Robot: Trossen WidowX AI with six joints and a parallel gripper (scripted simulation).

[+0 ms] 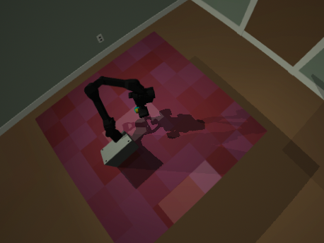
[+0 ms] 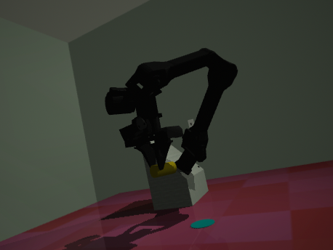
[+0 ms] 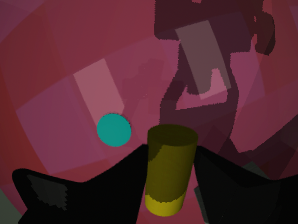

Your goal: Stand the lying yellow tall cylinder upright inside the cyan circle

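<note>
"Well, what do you have at the left of the exterior view?"

"My gripper (image 1: 140,108) (image 2: 156,167) (image 3: 170,151), with its fingers pinching the yellow cylinder (image 1: 136,110) (image 2: 169,168) (image 3: 171,170) from both sides. I have it up in the air, lying almost level, so the grasp and the lift are done."

"Not upright, then?"

"No. The turn to vertical is left to do, and I'd want it finished before I lower."

"And moving right?"

"Behind the cylinder, on the far side, stands the pale base block (image 1: 117,150) (image 2: 169,192). I judge the swing should stay on the near side of that. Farther right and nearer the camera is the cyan circle (image 1: 136,108) (image 2: 203,223) (image 3: 114,130), flat on the mat (image 1: 106,198) (image 2: 262,225) (image 3: 45,130), with nothing standing on it."

"Are you over it?"

"From the top, cylinder and circle nearly overlap, but that camera is slanted. The wrist view puts the circle off to the left of the cylinder, so I'd call the carry well along but the alignment unproven."

"What remains?"

"Centre it, tip it upright, lower it until its end sits inside the circle, open the fingers, back away. Roughly halfway, I'd say."
</note>
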